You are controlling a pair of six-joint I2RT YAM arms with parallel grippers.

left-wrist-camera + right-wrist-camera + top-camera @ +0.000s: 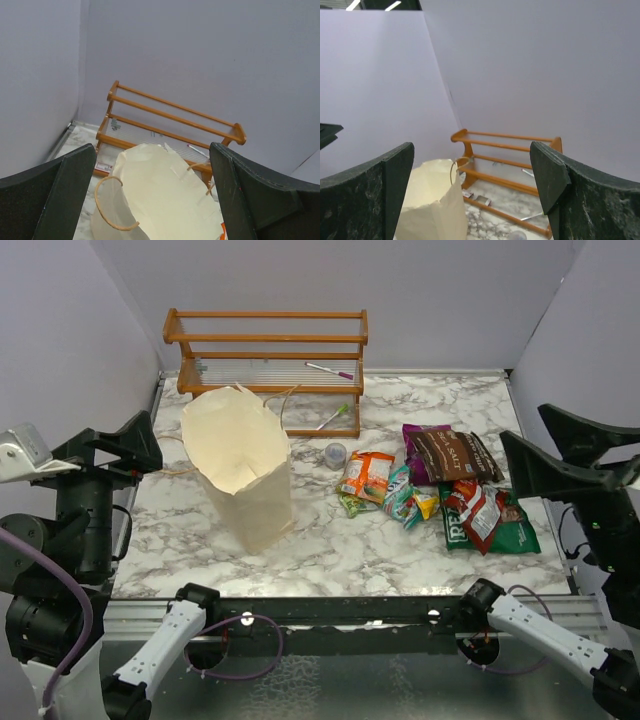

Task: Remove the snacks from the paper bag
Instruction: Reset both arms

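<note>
The cream paper bag (243,468) stands upright at the left-middle of the marble table, its mouth open and its string handles loose. It also shows in the left wrist view (165,200) and the right wrist view (427,207). No packet shows inside its mouth. The snacks lie in a pile on the right: dark brown (452,454), purple (421,431), orange (367,475), teal (399,496), yellow (427,503), red (474,510) and green (514,532). My left gripper (128,447) is open and empty, raised left of the bag. My right gripper (553,452) is open and empty, raised right of the pile.
A wooden rack (268,341) stands at the back behind the bag, with pens on its shelves; it also shows in the left wrist view (172,117) and the right wrist view (507,152). A small clear cup (336,454) sits between bag and snacks. Purple walls enclose three sides.
</note>
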